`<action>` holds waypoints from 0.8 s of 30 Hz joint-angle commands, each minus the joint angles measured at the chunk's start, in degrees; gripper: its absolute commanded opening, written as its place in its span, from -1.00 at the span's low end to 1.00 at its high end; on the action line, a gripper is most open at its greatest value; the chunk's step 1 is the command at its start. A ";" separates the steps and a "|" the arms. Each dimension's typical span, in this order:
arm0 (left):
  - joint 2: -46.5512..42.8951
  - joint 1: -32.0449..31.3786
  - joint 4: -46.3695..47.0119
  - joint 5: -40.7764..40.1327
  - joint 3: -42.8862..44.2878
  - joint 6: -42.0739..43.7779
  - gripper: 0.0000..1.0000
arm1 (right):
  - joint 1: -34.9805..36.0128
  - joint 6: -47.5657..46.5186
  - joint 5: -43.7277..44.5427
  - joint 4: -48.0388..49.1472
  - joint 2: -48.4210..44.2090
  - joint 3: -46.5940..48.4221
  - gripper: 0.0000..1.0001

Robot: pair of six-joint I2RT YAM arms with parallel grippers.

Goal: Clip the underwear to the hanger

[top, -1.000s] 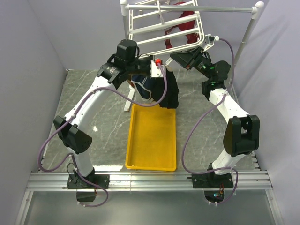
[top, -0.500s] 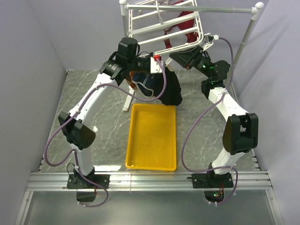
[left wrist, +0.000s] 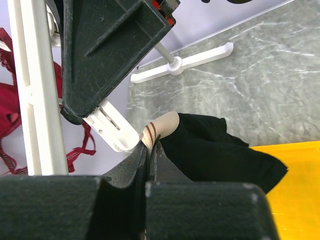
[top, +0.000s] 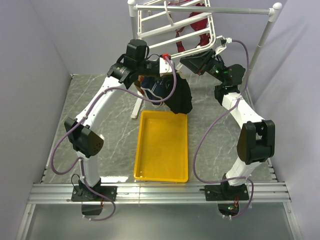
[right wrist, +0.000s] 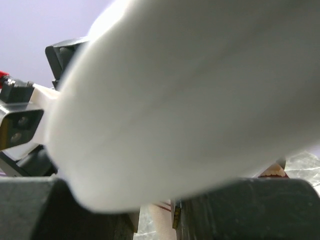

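The right wrist view is nearly filled by a blurred bar of the hanger (right wrist: 190, 100), so the right gripper's (top: 187, 61) jaws cannot be judged. Below the hanger, the underwear (top: 181, 97) is partly hidden by the left arm (top: 107, 95).

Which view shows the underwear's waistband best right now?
Left wrist: the tan waistband sits pinched in the left claw beside a white clip. Top external shows mainly black cloth; right wrist is filled by a white blur.

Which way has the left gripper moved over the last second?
Hardly at all: the left gripper stayed away from the yellow tray, close to the hanger.
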 commanded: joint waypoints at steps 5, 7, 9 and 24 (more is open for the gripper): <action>-0.05 1.54 2.88 2.01 1.78 0.56 -1.00 | 0.96 1.65 -4.76 2.81 1.45 3.12 -1.00; -0.22 1.63 2.71 1.66 1.08 1.09 -1.00 | 0.95 3.06 -4.67 3.69 1.80 3.74 -1.00; 0.04 1.80 2.62 1.57 1.16 0.65 -1.00 | 0.96 3.59 -4.58 4.04 2.07 4.09 -1.00; -8.28 -2.76 -26.96 -11.77 -6.18 24.62 -1.00 | 0.51 3.77 -3.35 1.84 2.77 5.76 -1.00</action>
